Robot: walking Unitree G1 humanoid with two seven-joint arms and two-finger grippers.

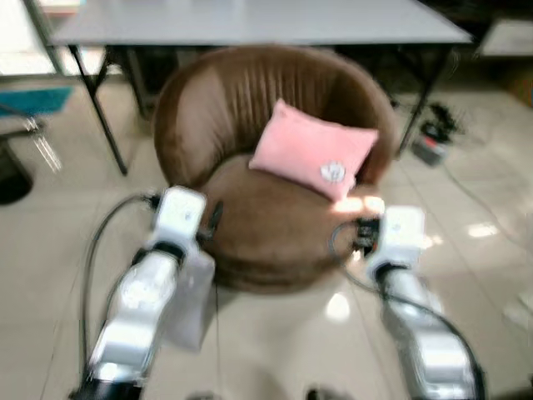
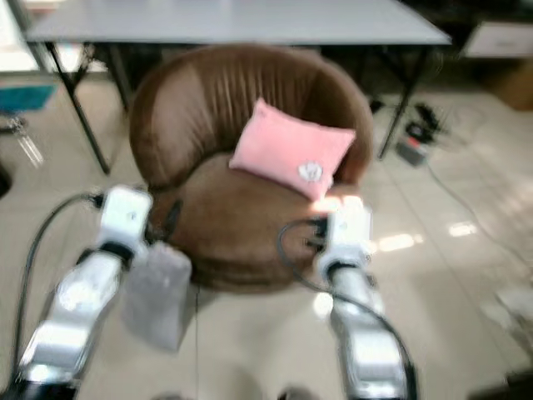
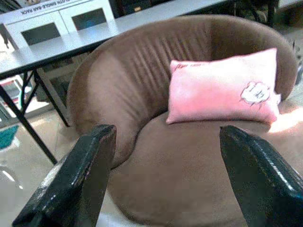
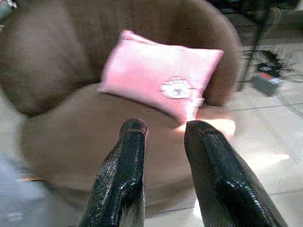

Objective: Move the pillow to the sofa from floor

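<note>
Brown sofa (image 1: 266, 225); pink pillow (image 1: 314, 151) on it, beyond both fingers (image 4: 124, 175)

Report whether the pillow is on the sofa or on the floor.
On the sofa. The pink pillow rests on the brown sofa seat, leaning against its backrest, and neither gripper holds it.

You see the pink pillow (image 1: 312, 154) propped against the brown sofa (image 1: 266, 167) back, a grey surface (image 1: 250, 21) behind it, both silver arms low in front.
</note>
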